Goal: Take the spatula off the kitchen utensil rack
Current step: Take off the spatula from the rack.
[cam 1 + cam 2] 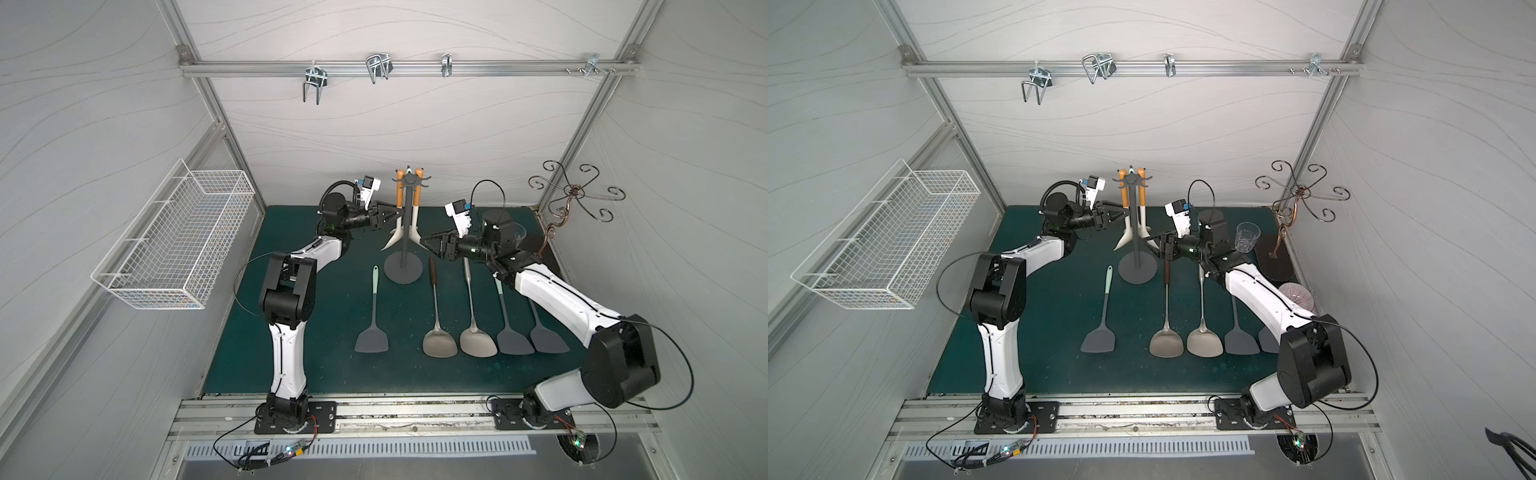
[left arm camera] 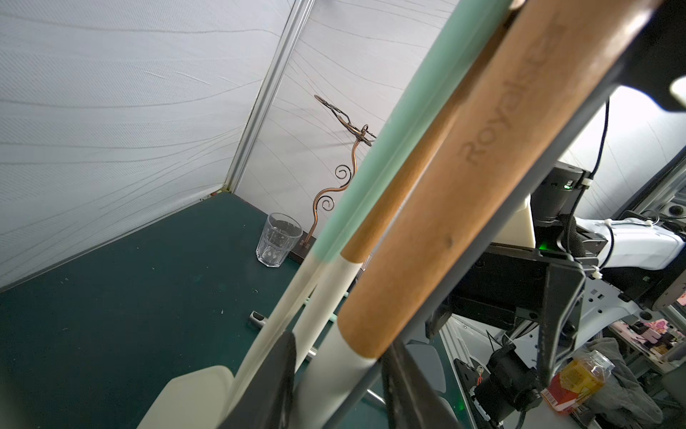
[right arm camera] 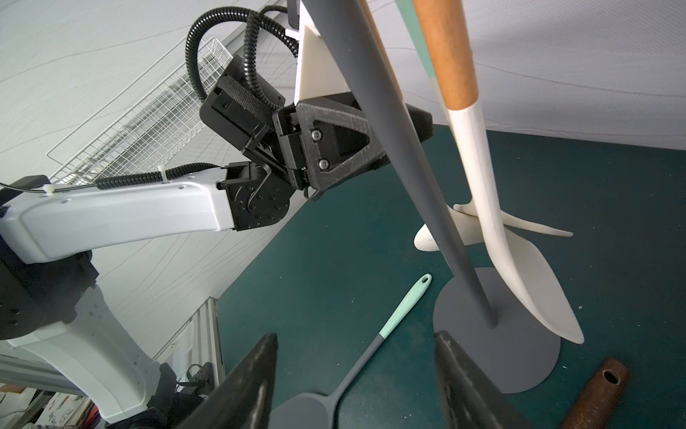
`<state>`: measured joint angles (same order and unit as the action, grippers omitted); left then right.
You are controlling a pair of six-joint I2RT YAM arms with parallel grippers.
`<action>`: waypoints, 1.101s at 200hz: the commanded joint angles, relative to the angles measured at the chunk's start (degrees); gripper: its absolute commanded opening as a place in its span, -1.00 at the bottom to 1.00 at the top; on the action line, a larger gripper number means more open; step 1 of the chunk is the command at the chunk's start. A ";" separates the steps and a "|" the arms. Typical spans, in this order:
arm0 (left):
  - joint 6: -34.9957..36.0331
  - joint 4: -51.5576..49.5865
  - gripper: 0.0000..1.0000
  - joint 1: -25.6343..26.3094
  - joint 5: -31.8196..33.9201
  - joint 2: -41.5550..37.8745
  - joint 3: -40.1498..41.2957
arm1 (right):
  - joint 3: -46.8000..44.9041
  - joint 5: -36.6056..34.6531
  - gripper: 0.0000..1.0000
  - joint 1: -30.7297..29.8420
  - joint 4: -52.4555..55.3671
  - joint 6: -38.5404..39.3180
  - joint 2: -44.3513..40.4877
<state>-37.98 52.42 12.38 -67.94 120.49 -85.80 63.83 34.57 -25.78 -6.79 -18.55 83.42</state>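
Left end effector straddled the white neck of the spatula hung on the kitchen utensil rack near the table's back edge, its grip impossible to confirm, right end effector open, empty; pinching the pole too risked toppling it

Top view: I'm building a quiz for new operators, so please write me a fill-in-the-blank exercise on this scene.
The number of spatulas lying flat on the mat is ____. The right gripper is ____. The wire basket on the wall is coloured ____. The base of the rack is ____ in shape.
Missing words: five; open; white; round.
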 commanded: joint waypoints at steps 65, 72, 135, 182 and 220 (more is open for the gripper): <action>9.10 -5.89 -0.43 0.10 2.13 -8.18 4.85 | 1.12 0.77 0.36 0.21 -0.18 -0.36 0.16; 10.96 -7.91 -0.45 0.10 2.69 -8.87 5.22 | 1.04 0.92 0.36 0.20 -0.32 -0.43 0.16; 21.53 -19.47 -0.61 0.10 7.82 -13.56 7.18 | 1.03 1.47 0.36 0.20 -0.97 -1.27 0.55; 26.74 -25.00 -0.81 0.10 13.20 -17.91 10.03 | 1.03 1.47 0.36 0.12 -1.01 -1.38 0.52; 30.40 -31.10 -0.96 0.10 19.10 -22.74 12.76 | 0.87 1.60 0.36 0.03 -1.17 -1.63 0.17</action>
<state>-12.23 23.24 12.40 -53.41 102.15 -73.32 63.83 35.16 -25.78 -6.87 -19.73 83.46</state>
